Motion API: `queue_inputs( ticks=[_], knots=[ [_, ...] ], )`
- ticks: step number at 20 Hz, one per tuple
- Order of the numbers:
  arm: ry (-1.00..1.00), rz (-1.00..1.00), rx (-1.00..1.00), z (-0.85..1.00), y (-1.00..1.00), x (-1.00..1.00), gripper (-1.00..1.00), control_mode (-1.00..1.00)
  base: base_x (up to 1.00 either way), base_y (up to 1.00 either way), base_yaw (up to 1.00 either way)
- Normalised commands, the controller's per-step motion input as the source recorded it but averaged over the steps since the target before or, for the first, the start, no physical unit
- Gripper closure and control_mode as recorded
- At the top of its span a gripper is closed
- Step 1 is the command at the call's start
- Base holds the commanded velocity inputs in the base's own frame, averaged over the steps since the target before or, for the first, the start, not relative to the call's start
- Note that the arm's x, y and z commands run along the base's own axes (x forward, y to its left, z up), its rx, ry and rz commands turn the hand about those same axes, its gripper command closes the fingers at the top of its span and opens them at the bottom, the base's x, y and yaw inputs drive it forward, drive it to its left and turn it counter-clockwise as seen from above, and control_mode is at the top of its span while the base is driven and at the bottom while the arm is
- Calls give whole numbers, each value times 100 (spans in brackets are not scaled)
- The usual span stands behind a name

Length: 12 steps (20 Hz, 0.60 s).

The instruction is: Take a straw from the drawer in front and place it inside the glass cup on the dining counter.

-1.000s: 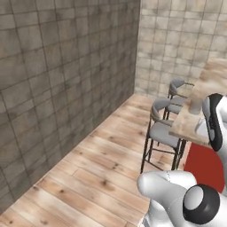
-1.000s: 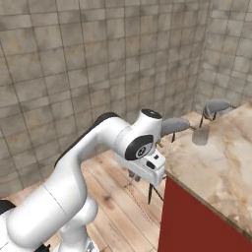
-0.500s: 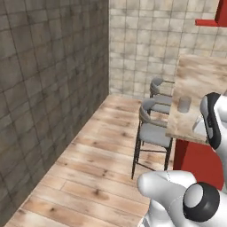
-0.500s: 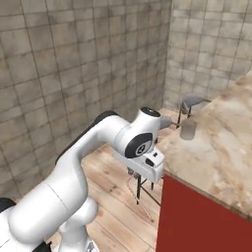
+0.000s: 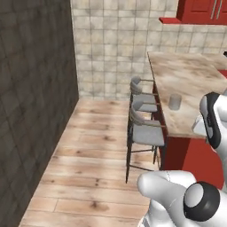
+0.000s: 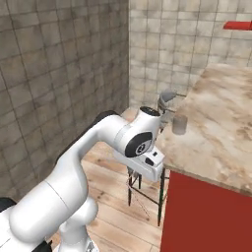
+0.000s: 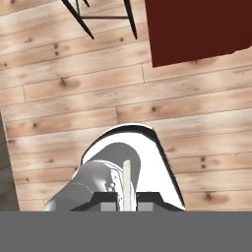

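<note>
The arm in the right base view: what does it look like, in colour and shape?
The arm is glossy white, built of thick rounded segments. Its joints are dark grey discs, one with a small pale ring mark. A boxy white hand block carries the gripper, with small dark fingers.

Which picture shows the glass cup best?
The left base view: the glass cup stands unobstructed near the dining counter's edge. The right base view shows it too, partly beside the arm. The hand view looks at wooden floor.

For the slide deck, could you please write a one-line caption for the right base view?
White arm folded low beside the dining counter, where the glass cup stands near the edge.
</note>
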Motion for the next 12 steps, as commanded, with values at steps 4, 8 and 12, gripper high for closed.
queue_inputs(
  ticks=[4,8,12],
  knots=[
    [0,0,0,0,0,0,100,100,26,57,-46],
    [0,0,0,0,0,0,100,100,32,49,-46],
    [0,0,0,0,0,0,100,100,39,36,-45]
  ],
)
